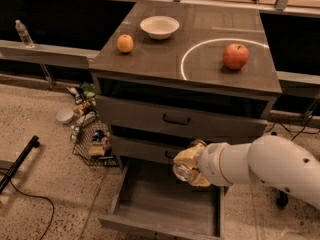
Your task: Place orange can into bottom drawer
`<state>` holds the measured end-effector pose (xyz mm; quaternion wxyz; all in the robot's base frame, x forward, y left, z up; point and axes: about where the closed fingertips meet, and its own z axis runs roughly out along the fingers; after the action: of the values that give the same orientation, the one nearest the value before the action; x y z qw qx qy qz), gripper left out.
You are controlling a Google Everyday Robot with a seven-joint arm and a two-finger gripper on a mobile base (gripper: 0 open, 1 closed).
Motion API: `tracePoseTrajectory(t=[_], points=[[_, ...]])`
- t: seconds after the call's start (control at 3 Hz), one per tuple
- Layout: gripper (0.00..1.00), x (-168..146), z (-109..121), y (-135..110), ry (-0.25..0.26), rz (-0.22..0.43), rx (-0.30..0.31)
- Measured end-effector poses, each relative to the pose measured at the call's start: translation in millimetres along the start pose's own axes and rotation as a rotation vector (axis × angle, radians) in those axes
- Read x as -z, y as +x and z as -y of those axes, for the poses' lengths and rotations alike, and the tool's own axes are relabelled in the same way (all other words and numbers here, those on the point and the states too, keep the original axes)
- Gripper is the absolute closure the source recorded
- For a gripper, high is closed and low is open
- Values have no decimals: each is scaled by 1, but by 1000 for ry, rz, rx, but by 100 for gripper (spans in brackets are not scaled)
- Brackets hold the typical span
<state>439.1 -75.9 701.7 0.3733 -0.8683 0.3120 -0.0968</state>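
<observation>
My gripper (187,165) reaches in from the right on a white arm, in front of the middle drawer and above the right part of the open bottom drawer (162,211). Its yellowish fingers (186,155) are shut on the orange can (182,172), of which only a shiny silver end shows between them. The bottom drawer is pulled out toward me and its plain grey inside is bare.
On the cabinet top (160,59) stand a round orange fruit (125,43), a white bowl (159,26) and a red apple (235,56). A wire basket of snacks (94,144) and a small white bowl (64,116) are on the floor at left. A water bottle (22,33) stands at far left.
</observation>
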Motion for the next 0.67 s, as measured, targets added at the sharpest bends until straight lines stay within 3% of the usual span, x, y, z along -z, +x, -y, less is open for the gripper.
tracePoseTrajectory(t=[0.33, 0.67], points=[[100, -38, -46, 27, -91, -70, -1], [100, -91, -110, 63, -196, -55, 39]])
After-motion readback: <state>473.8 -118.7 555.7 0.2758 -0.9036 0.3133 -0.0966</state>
